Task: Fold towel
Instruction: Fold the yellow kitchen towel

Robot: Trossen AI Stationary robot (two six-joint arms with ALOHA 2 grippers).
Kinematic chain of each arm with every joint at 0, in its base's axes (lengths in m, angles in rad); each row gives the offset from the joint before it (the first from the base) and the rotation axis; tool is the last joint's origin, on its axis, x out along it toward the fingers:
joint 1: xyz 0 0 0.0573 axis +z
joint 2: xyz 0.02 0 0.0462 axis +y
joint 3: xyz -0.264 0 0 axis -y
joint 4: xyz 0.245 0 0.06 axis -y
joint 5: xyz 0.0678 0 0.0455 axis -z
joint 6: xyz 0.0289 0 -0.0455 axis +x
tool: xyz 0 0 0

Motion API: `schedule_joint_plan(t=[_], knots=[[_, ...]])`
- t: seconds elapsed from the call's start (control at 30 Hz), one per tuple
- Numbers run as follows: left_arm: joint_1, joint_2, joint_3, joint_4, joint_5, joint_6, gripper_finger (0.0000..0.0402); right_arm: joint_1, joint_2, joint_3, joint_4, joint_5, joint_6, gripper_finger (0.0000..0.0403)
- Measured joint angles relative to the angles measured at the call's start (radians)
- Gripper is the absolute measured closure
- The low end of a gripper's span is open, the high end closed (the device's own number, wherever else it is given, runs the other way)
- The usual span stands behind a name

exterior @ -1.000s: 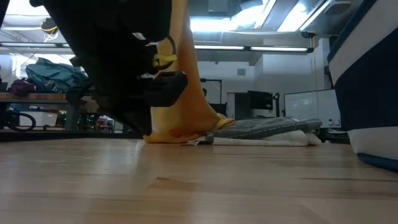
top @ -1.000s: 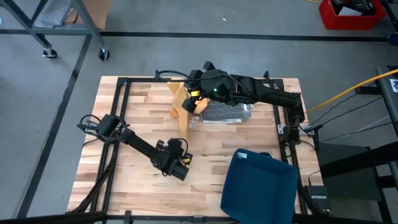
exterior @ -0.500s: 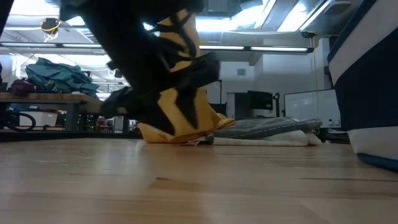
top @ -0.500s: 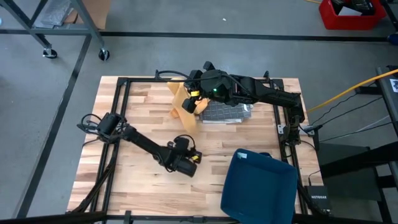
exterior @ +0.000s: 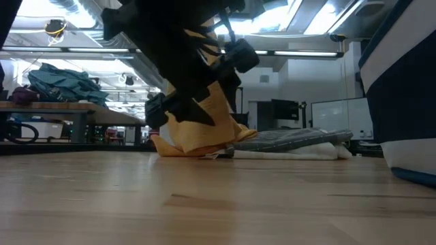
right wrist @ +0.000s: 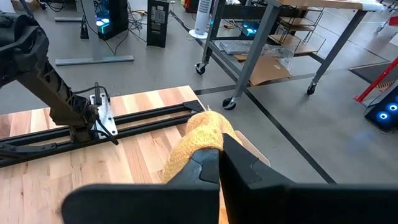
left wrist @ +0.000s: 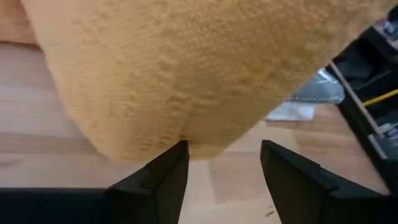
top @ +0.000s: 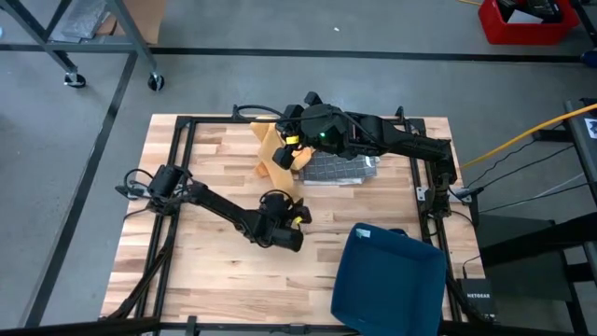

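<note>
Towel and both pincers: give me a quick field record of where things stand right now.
towel: yellow towel, one end lifted off the table, the rest hanging down to it
right pincer: shut on the towel's raised end
left pincer: open, just short of the hanging cloth, not gripping
other items: grey folded cloth beside the towel; blue bin near the table's front edge

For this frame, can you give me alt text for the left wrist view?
A hanging fold of yellow-orange towel fills most of the view, directly ahead of the left gripper, whose two dark fingers stand open just below its lower edge, gripping nothing. Light wood tabletop lies underneath, with a folded grey-and-white towel and black table frame beyond.
</note>
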State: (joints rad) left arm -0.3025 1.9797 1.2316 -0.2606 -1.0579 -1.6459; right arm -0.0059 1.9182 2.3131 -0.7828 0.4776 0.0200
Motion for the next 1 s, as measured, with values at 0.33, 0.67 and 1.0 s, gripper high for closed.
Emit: schedule_joint_plan(t=[0.33, 0.67, 1.0], knots=[[0.015, 0.000, 0.000, 0.116, -0.004, 0.046, 0.0210, 0.000, 0.000, 0.000, -0.007, 0.023, 0.031, 0.0402], [-0.022, 0.000, 0.000, 0.092, -0.017, 0.051, 0.0210, -0.092, 0.000, 0.000, -0.216, 0.242, 0.243, 0.0402], [-0.037, 0.000, 0.000, 0.092, -0.059, 0.055, 0.0210, -0.194, 0.004, 0.000, -0.385, 0.218, 0.477, 0.0402]])
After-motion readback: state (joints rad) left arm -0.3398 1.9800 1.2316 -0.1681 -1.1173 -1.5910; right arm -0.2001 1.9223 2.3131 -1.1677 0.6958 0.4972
